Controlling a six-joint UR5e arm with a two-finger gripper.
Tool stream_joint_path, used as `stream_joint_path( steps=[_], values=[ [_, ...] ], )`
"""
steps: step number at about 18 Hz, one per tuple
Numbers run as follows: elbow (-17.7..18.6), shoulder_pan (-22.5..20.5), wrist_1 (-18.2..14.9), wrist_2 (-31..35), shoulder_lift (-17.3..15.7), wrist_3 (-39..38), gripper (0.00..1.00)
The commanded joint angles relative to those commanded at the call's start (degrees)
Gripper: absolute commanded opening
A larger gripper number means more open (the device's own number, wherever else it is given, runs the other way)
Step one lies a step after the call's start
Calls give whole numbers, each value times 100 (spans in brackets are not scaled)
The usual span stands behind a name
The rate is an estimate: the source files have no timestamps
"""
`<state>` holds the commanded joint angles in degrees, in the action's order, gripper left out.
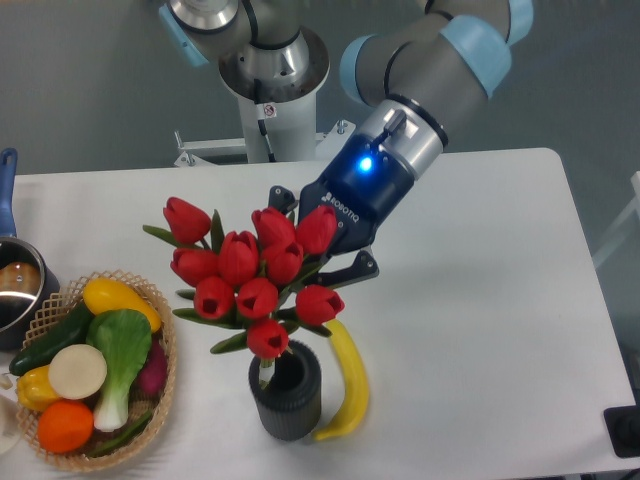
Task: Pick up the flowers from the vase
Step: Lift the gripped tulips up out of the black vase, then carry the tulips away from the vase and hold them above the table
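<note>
Basket [160, 330]: sitting at the left, holding vegetables.
Flowers [250, 280]: hanging above the vase [287, 400], stems dipping into its mouth.
Gripper [318, 262]: clamping the flowers.
Banana [349, 380]: lying just right of the vase.

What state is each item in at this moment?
end effector: shut on the tulips
tulips: gripped, lifted, stems only just inside the vase mouth
vase: upright, mouth mostly exposed
banana: lying beside the vase
wicker basket: full of produce
pot: upright at the table edge
</note>
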<state>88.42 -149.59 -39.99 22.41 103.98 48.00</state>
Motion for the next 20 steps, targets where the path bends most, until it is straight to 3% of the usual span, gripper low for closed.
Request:
stream_joint_path(
  steps=[4,8,14,18,20],
  values=[
    [9,-386,-18,61,-106,-80,0],
    [26,-1246,-17,157,-176,331,0],
    [167,-1599,-70,2028,-1,1659,0],
    [333,-1801,-97,2101,237,1941,0],
    [421,-1907,-376,2153,228,2073,0]
  ],
)
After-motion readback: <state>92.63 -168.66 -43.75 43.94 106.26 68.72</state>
